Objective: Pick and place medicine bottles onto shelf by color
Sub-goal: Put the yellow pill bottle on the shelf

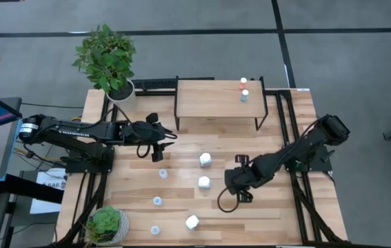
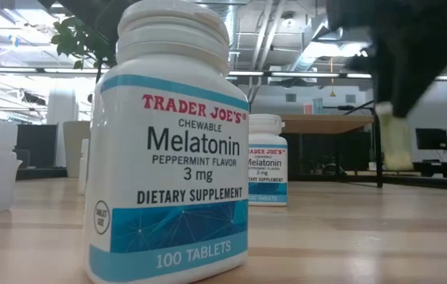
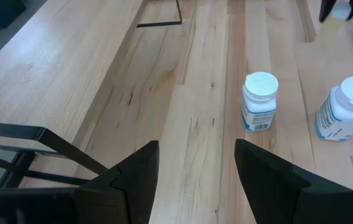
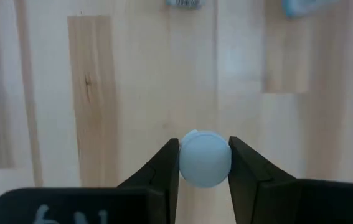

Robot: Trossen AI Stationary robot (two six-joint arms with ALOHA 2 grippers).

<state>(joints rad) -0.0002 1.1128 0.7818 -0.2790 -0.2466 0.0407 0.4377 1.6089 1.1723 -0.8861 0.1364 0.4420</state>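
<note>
My right gripper (image 4: 204, 144) is shut on a small pale yellow medicine bottle (image 4: 205, 163), right of the table's middle (image 1: 242, 195). In the low view the bottle (image 2: 397, 143) hangs blurred above the tabletop. The wooden shelf (image 1: 216, 100) stands at the far edge with a red bottle (image 1: 243, 83) and a pale one (image 1: 244, 95) upright on it. White bottles (image 1: 205, 160), (image 1: 204, 182), (image 1: 192, 222) and small bluish ones (image 1: 163, 173), (image 1: 157, 201), (image 1: 155, 229) rest on the table. My left gripper (image 1: 159, 148) waits open just left of the table's middle. My right gripper pinches the bottle's round top (image 4: 188, 158) between its two fingers, one on either side. The fingers come from above, pointing steeply down. The bottle hangs upright below them (image 2: 397, 154), lifted clear of the table.
A leafy pot plant (image 1: 107, 60) stands at the far left corner and a small one (image 1: 105, 224) at the near left corner. In the left wrist view two white bottles (image 3: 260, 102), (image 3: 344, 109) stand ahead of the open fingers (image 3: 139, 177). Bare wood lies left of the bottles.
</note>
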